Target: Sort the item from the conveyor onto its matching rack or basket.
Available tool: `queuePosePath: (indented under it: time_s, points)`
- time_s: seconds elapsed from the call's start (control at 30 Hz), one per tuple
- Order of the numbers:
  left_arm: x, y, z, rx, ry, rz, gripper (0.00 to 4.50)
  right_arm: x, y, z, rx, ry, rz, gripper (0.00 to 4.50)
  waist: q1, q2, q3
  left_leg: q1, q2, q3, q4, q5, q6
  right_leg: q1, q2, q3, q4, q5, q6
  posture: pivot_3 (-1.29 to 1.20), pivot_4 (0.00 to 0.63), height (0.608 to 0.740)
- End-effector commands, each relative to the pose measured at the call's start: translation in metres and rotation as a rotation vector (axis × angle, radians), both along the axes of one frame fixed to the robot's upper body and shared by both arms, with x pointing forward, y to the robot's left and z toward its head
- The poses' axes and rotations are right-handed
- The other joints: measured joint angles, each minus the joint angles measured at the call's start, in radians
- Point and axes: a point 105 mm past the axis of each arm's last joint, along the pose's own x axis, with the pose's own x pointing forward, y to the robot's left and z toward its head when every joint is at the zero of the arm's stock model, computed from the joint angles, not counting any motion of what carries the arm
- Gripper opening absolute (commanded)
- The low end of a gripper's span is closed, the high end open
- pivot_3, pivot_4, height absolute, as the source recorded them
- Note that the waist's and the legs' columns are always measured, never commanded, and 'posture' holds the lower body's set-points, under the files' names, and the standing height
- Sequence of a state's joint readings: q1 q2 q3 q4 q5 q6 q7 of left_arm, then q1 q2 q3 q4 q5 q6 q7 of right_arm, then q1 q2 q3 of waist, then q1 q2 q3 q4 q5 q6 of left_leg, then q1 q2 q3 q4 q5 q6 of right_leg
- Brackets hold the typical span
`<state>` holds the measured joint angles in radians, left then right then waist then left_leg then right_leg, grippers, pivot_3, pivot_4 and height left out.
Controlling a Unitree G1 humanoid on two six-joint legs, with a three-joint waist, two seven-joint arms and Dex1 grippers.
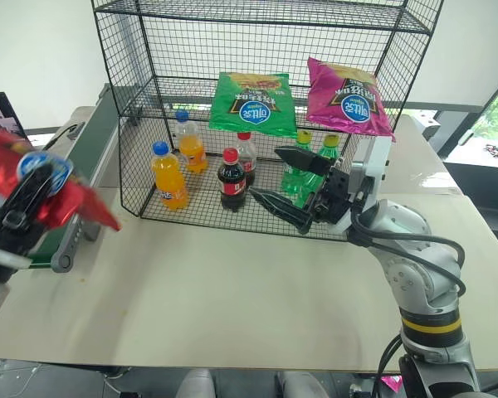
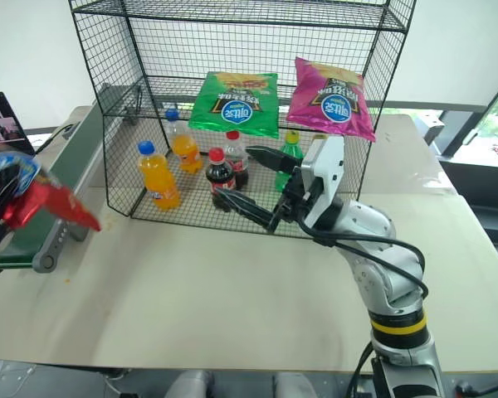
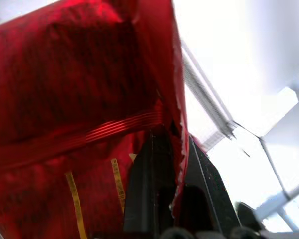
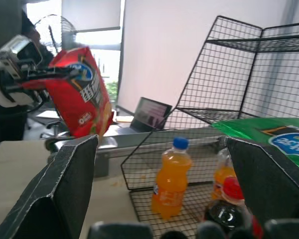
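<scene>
**Red chip bag lifted, bound for the bag shelf**

At far left of the head view, the left hand [image 1: 25, 199] is clamped on the red chip bag [image 1: 62, 199] above the conveyor [image 1: 87, 153]. It should carry it level to the rack [image 1: 257, 108] tier holding the green bag [image 1: 253, 104], avoiding the open-fingered right hand [image 1: 295, 186] and bottles.

The left claw [image 1: 29, 195] is raised at the far left edge, its black fingers [image 3: 152, 184] pinched together on the red chip bag [image 4: 79, 94]. The right arm reaches forward from the near right, elbow bent, wrist angled left; the right claw [image 1: 286, 186] hangs with fingers spread wide, gripping nothing.
</scene>
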<state>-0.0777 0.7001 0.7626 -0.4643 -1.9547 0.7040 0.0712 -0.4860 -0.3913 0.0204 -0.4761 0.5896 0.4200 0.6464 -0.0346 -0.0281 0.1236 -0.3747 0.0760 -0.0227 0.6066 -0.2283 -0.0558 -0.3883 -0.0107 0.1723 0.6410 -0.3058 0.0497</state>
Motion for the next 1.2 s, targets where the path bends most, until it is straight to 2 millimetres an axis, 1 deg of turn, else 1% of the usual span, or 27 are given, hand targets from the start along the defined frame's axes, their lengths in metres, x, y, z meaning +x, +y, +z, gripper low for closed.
queuePosePath:
  time_s: [0.03, 0.07, 0.1, 0.13, 0.2, 0.23, 0.3, 0.33, 0.37, 0.4, 0.47, 0.57, 0.63, 0.8, 0.9, 1.0, 1.2]
  points:
    - [0.011, -0.028, 0.027, 0.006, -0.076, -0.106, 0.02, -0.006, -0.005, 0.012, 0.022, -0.067, -0.065, 4.50, -0.002, 0.000, 0.000, -0.001, 0.000, 0.000, 0.000, 0.000, 0.000, 0.000, 0.000, 0.000, 0.000, 0.000, 0.000, 0.00, 0.150, 0.740]
    - [0.015, -0.033, 0.033, 0.001, -0.090, -0.127, 0.02, -0.006, -0.006, 0.012, 0.023, -0.071, -0.076, 4.50, -0.002, 0.000, 0.000, -0.001, 0.000, -0.001, 0.000, 0.000, 0.000, 0.000, 0.000, 0.000, 0.000, 0.000, 0.000, 0.00, 0.150, 0.740]
    - [0.024, -0.041, 0.048, -0.043, -0.130, -0.176, 0.02, -0.005, -0.008, 0.013, 0.032, -0.078, -0.104, 4.50, -0.004, 0.000, 0.000, -0.002, 0.000, -0.001, 0.000, 0.000, 0.000, 0.000, 0.000, -0.001, 0.000, 0.000, 0.000, 0.00, 0.150, 0.740]
    - [0.030, -0.048, 0.059, -0.073, -0.154, -0.211, 0.02, -0.005, -0.010, 0.014, 0.038, -0.082, -0.123, 4.50, 0.000, 0.000, 0.000, -0.002, 0.000, -0.001, 0.000, 0.000, 0.000, 0.000, 0.000, -0.001, -0.001, 0.000, 0.000, 0.00, 0.150, 0.740]
    - [0.047, -0.056, 0.077, -0.132, -0.179, -0.258, 0.02, -0.005, -0.011, 0.016, 0.060, -0.088, -0.154, 4.50, 0.005, 0.000, 0.001, -0.005, -0.001, -0.004, 0.002, 0.001, 0.000, -0.001, 0.000, -0.004, -0.001, 0.001, 0.001, 0.00, 0.150, 0.740]
    - [0.053, -0.056, 0.080, -0.149, -0.182, -0.258, 0.02, -0.006, -0.011, 0.017, 0.065, -0.091, -0.160, 4.50, 0.008, 0.000, 0.001, -0.005, -0.001, -0.004, 0.002, 0.001, 0.000, 0.000, 0.000, -0.004, -0.001, 0.001, 0.001, 0.00, 0.150, 0.740]
    - [0.072, -0.050, 0.082, -0.215, -0.173, -0.239, 0.02, -0.008, -0.010, 0.018, 0.071, -0.101, -0.178, 4.50, 0.008, 0.003, -0.001, -0.005, -0.001, -0.004, 0.002, 0.001, 0.000, 0.000, 0.000, -0.003, -0.001, 0.001, 0.001, 0.00, 0.150, 0.740]
    - [0.085, -0.045, 0.074, -0.238, -0.137, -0.216, 0.02, -0.009, -0.011, 0.019, 0.073, -0.103, -0.194, 4.50, 0.007, 0.006, -0.001, -0.004, -0.001, -0.004, 0.002, 0.001, -0.001, 0.000, 0.000, -0.003, -0.001, 0.001, 0.001, 0.00, 0.150, 0.740]
    - [0.099, -0.037, 0.062, -0.293, -0.082, -0.187, 0.02, -0.009, -0.014, 0.019, 0.073, -0.104, -0.212, 4.50, 0.006, 0.007, -0.001, -0.004, -0.001, -0.004, 0.002, 0.001, -0.001, 0.000, 0.000, -0.003, -0.001, 0.001, 0.001, 0.00, 0.150, 0.740]
    - [0.109, -0.031, 0.050, -0.328, -0.033, -0.164, 0.02, -0.010, -0.016, 0.018, 0.074, -0.104, -0.226, 4.50, 0.008, 0.009, -0.001, -0.004, -0.001, -0.004, 0.001, 0.001, -0.001, 0.000, 0.000, -0.003, 0.000, 0.001, 0.001, 0.00, 0.150, 0.740]
    - [0.122, -0.025, 0.032, -0.361, 0.029, -0.134, 0.02, -0.011, -0.018, 0.018, 0.071, -0.104, -0.245, 4.50, 0.008, 0.009, -0.001, -0.004, -0.001, -0.005, 0.001, 0.002, -0.001, 0.000, 0.000, -0.004, 0.000, 0.001, 0.001, 0.00, 0.150, 0.740]
    - [0.133, -0.020, 0.015, -0.385, 0.084, -0.096, 0.02, -0.011, -0.021, 0.018, 0.066, -0.105, -0.264, 4.50, 0.010, 0.008, 0.000, -0.006, -0.001, -0.005, 0.003, 0.002, -0.001, -0.001, 0.000, -0.004, -0.001, 0.001, 0.001, 0.00, 0.150, 0.740]
    - [0.138, -0.020, 0.011, -0.399, 0.103, -0.074, 0.02, -0.011, -0.022, 0.019, 0.064, -0.107, -0.272, 4.50, 0.016, 0.007, 0.000, -0.007, -0.001, -0.006, 0.004, 0.002, -0.002, -0.001, 0.000, -0.004, -0.001, 0.001, 0.001, 0.00, 0.150, 0.740]
    - [0.141, -0.038, 0.017, -0.414, 0.098, -0.093, 0.02, -0.011, -0.021, 0.020, 0.062, -0.110, -0.271, 4.50, 0.027, 0.007, 0.000, -0.009, -0.001, -0.007, 0.004, 0.002, -0.002, -0.001, 0.000, -0.005, -0.001, 0.002, 0.002, 0.00, 0.150, 0.740]
    - [0.152, -0.047, 0.019, -0.454, 0.125, -0.035, 0.02, -0.009, -0.020, 0.022, 0.064, -0.119, -0.273, 4.50, 0.029, 0.007, 0.000, -0.009, -0.002, -0.007, 0.004, 0.002, -0.002, 0.000, 0.000, -0.005, -0.001, 0.002, 0.002, 0.00, 0.150, 0.740]
    - [0.167, -0.046, 0.017, -0.516, 0.168, 0.063, 0.02, -0.008, -0.019, 0.024, 0.065, -0.128, -0.274, 4.50, 0.030, 0.006, 0.000, -0.009, -0.002, -0.007, 0.005, 0.003, -0.003, 0.000, 0.000, -0.005, -0.001, 0.002, 0.003, 0.00, 0.150, 0.740]
    - [0.184, -0.042, 0.013, -0.609, 0.226, 0.162, 0.02, -0.007, -0.017, 0.028, 0.061, -0.150, -0.275, 4.50, 0.023, 0.006, 0.000, -0.009, -0.002, -0.008, 0.004, 0.003, -0.002, 0.000, 0.000, -0.004, -0.002, 0.002, 0.003, 0.00, 0.150, 0.740]
